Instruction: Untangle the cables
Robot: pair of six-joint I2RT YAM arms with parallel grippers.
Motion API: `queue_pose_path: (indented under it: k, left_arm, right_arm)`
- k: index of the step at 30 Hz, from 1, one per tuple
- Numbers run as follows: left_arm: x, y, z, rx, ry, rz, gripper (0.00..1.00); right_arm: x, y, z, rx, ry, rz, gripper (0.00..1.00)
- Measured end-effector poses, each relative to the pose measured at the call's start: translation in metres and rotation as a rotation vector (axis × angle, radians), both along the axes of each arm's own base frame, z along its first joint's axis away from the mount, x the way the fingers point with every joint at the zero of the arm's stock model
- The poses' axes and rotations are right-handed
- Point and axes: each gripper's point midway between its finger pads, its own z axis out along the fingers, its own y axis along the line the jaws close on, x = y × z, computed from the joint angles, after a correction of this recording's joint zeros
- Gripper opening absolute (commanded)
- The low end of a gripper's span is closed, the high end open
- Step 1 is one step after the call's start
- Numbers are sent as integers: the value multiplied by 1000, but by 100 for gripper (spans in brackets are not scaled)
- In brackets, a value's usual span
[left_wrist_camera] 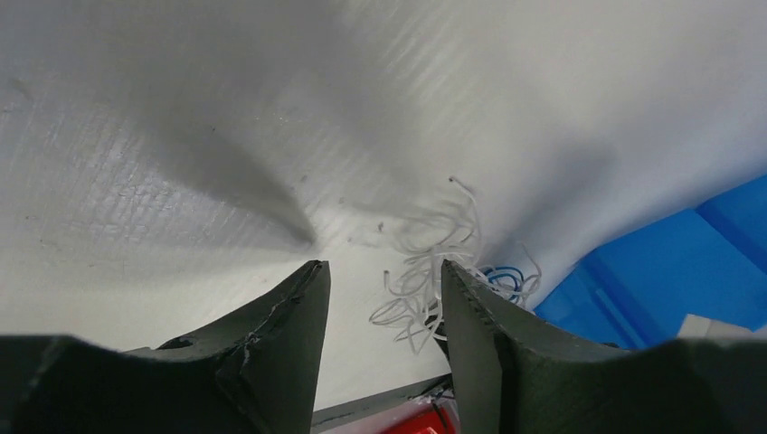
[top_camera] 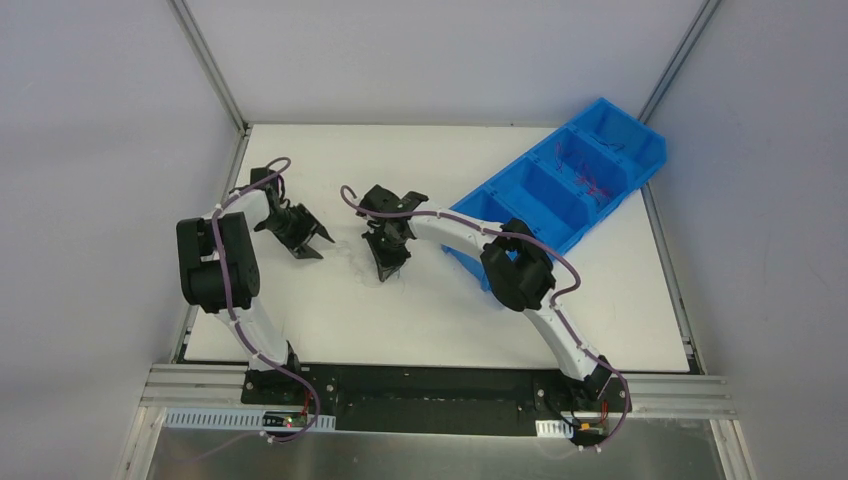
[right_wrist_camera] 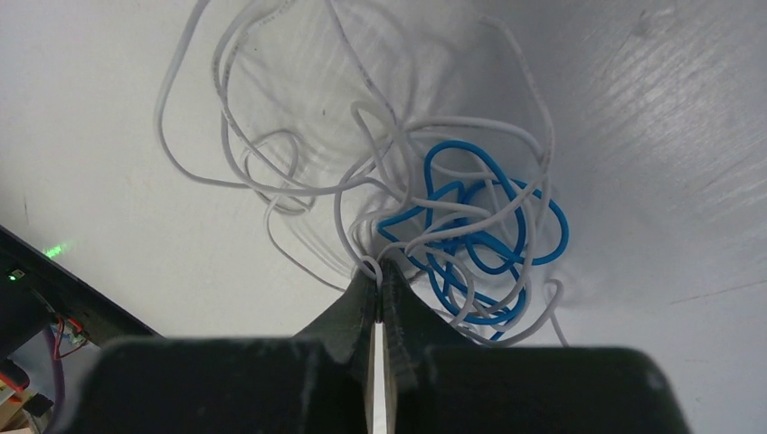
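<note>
Cables (right_wrist_camera: 425, 217): a small loose tangle of very thin, limp wires in white and blue is seen lying on the white table (top_camera: 330, 320)

White strands: several are thrown out in wide open loops towards the far and left side of the right wrist view, and one free end is curled up off the surface in the left wrist view

Blue strand: it is coiled in tighter overlapping rings on the right of the knot, with white loops threaded through and around it

Place: the tangle is set near the middle of the table, between the two grippers and near the low end of the blue bin (top_camera: 570, 180); from the top view it can hardly be made out

Right gripper (right_wrist_camera: 378, 271): the fingers are pressed together, and a white strand at the near edge of the tangle is pinched at their tips

Left gripper (left_wrist_camera: 384, 271): the fingers are held apart with nothing between them; the tangle is seen beyond the gap, partly behind the right tip

Bin contents: thin reddish strands (top_camera: 592, 185) are seen in the far compartments, too small to be told apart
</note>
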Motion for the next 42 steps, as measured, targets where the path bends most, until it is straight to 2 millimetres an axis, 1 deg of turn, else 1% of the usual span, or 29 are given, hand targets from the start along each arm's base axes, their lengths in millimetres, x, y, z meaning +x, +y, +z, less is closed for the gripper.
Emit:
queue_pose_path:
  k: [2,4,6,11,14,17,18,23,26,28,31,34,35,36,37,39,40,42]
  left_arm:
    - [-6,-3,-10,-14,21,-1,44]
    - [-11,-6,-18,-34,36,3,43]
    - [-12,-12,-19,-70,31,2,41]
    - [-3,-19,-21,-128,2,11,24]
    - [-1,-21,-24,-153,-3,18,14]
    - [0,-22,-24,-162,-8,27,2]
    - [1,-22,-24,-164,-10,30,0]
    - [7,-22,-23,-165,-29,40,0]
    - [11,-21,-15,-165,-47,52,0]
    - [21,-16,1,-166,-86,79,0]
    - [47,-4,46,-163,-200,131,0]
    - [76,16,105,-155,-354,189,0]
    - [86,23,130,-152,-414,208,0]
    - [91,26,146,-151,-455,213,0]
    - [97,33,166,-151,-502,229,0]
    - [104,41,196,-154,-575,248,0]
    - [106,45,207,-159,-602,262,0]
    - [107,52,221,-183,-632,304,0]
  right_arm:
    - [-2,-2,0,-5,4,1,0]
    - [-4,-3,0,-7,7,2,0]
    - [-4,-4,0,-7,10,2,0]
    - [-6,-6,-1,-10,15,3,0]
    - [-7,-7,-1,-11,18,3,0]
    - [-9,-8,-1,-14,20,3,0]
    - [-9,-9,-1,-15,21,4,0]
    - [-12,-14,-2,-23,27,4,0]
    - [-16,-19,-2,-32,33,3,0]
    - [-19,-23,-2,-36,36,3,0]
    - [-24,-30,-3,-47,44,3,0]
    - [-28,-36,-3,-53,48,4,0]
    - [-30,-38,-3,-54,49,4,0]
    - [-30,-39,-4,-53,48,6,0]
    - [-31,-40,-4,-54,48,7,0]
    - [-32,-41,-4,-53,47,7,0]
    - [-33,-42,-4,-54,47,8,0]
    - [-35,-45,-5,-56,49,10,0]
